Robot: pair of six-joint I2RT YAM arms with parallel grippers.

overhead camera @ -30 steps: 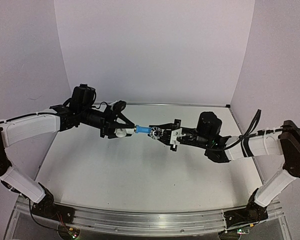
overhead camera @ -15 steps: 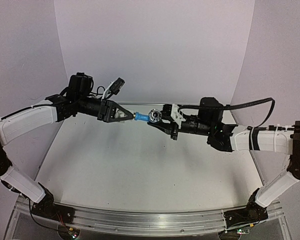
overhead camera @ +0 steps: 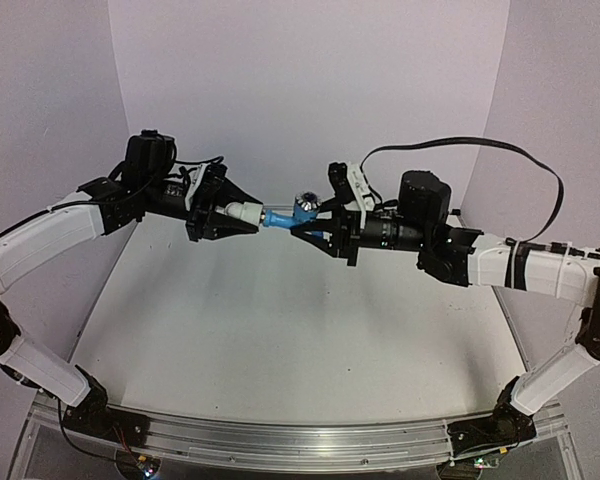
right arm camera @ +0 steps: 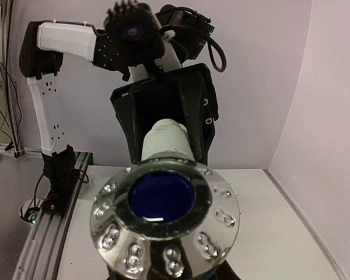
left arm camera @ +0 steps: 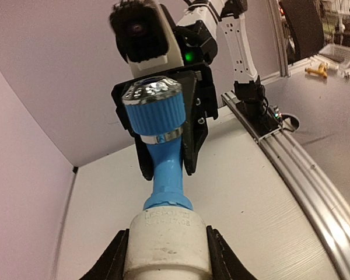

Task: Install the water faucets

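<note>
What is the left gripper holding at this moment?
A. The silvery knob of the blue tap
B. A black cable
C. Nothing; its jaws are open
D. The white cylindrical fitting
D: in the left wrist view the left gripper is clamped on both sides of the white fitting. The blue tap enters the fitting's end, and the right gripper holds the tap.

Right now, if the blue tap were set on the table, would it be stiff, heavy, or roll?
Probably stiff: the tap looks like moulded plastic and runs straight from the fitting to the right gripper without sagging. Likely light: it is small beside that gripper. Its round knob might let it roll.
</note>
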